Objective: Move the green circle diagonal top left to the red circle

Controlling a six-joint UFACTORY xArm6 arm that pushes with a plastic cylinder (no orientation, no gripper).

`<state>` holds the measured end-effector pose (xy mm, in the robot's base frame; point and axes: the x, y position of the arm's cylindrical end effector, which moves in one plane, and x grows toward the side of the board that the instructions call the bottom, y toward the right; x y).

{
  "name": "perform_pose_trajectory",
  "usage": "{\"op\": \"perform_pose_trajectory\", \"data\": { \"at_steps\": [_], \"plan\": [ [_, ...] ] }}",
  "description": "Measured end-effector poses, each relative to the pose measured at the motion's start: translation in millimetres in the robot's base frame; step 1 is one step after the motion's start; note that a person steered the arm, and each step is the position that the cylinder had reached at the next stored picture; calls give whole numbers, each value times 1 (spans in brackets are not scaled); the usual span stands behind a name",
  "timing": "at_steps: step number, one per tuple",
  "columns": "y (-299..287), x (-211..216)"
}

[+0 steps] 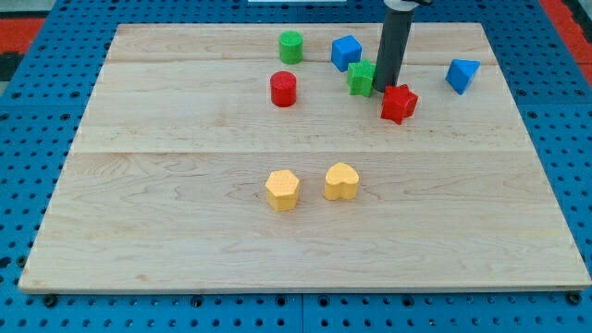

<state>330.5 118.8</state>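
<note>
Wooden counter [185, 213]: my tip [384, 90], no claw fitted, wedged between green star [361, 78] and red star [399, 103]; green circle [290, 46] far left, strays risk scattering.

You see my tip [383, 90] between the green star [361, 78] and red star [399, 103], close to both. The green circle [291, 46] sits just above and right of the red circle [283, 89], near the board's [185, 231] top.
</note>
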Motion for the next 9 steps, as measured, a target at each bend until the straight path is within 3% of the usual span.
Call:
{"op": "perform_pose_trajectory", "data": {
  "at_steps": [2,3,5,7,9],
  "plan": [
    [7,-8],
    [22,-40],
    [-46,-61],
    [-34,-116],
    [-117,-112]
  ]
}}
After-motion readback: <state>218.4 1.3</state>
